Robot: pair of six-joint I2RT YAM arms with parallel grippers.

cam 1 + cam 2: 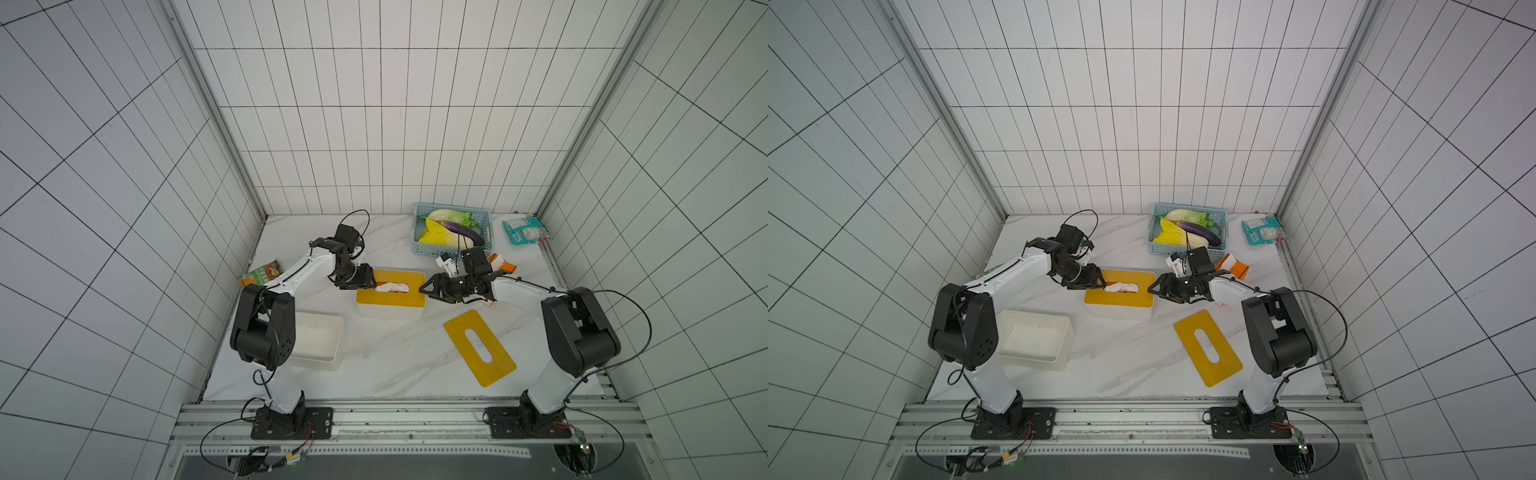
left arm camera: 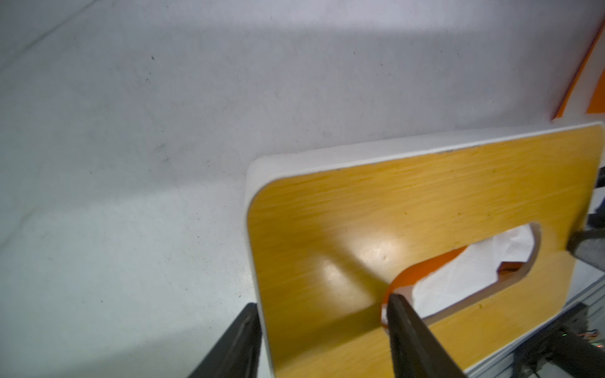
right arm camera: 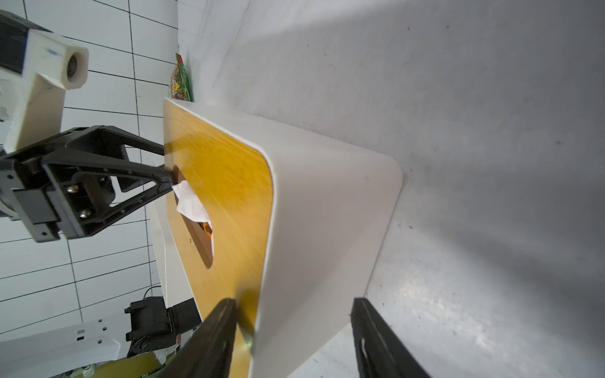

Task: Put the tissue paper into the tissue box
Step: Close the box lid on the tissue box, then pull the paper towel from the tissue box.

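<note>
White-tiled booth around a pale marble-look tabletop point(image 1: 395, 365).
Closed in on three sides by tiled walls point(image 1: 374, 124) with dark grout lines; framed at both back corners by slanting aluminium posts point(image 1: 220, 124); floored by the grey-veined tabletop; edged along the front by a metal rail point(image 1: 415, 415); lit softly and evenly, with faint shadows and dull glare.

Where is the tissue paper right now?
The tissue paper pokes from the slot of the yellow-lidded tissue box, mid-table in both top views, between the left pincer and right pincer.
</note>
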